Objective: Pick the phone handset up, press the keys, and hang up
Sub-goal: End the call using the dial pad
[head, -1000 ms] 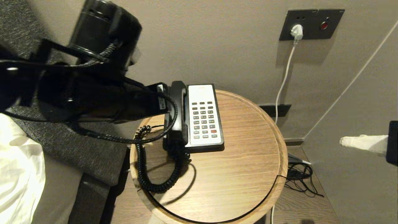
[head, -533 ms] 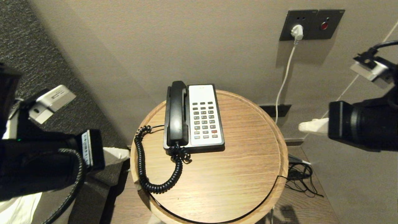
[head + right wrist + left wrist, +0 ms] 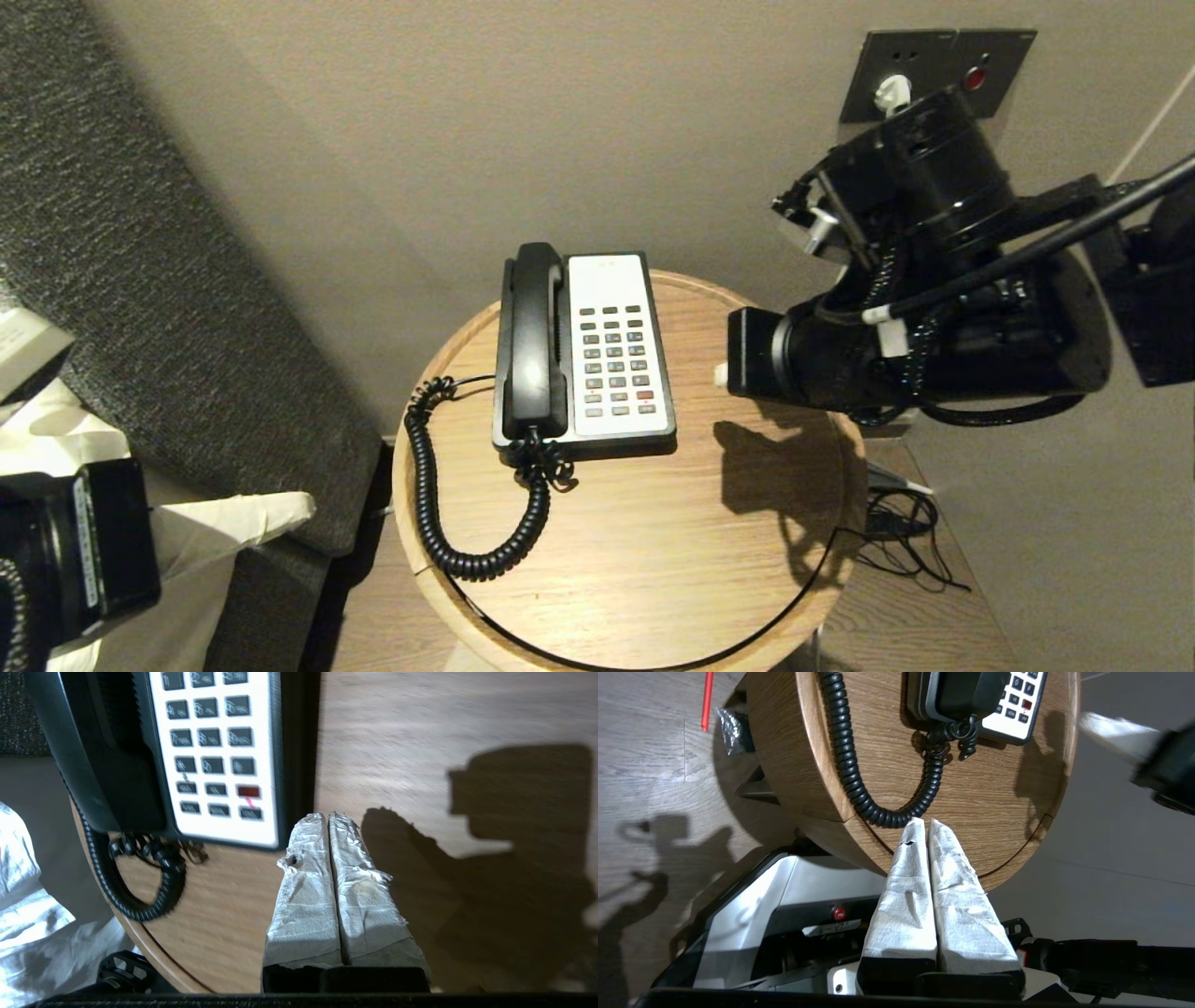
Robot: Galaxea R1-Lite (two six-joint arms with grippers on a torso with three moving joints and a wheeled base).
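handset (image 3: 532,341): you've got it sitting in the base (image 3: 611,345) cradle on the table (image 3: 653,523) | right gripper (image 3: 328,817): fingers pressed together, empty, just beside the keypad | left gripper (image 3: 923,823): pinched closed, empty, off the table's left edge

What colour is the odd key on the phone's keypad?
Red key, bottom-right area of the grey keypad; clearest in the right wrist view.
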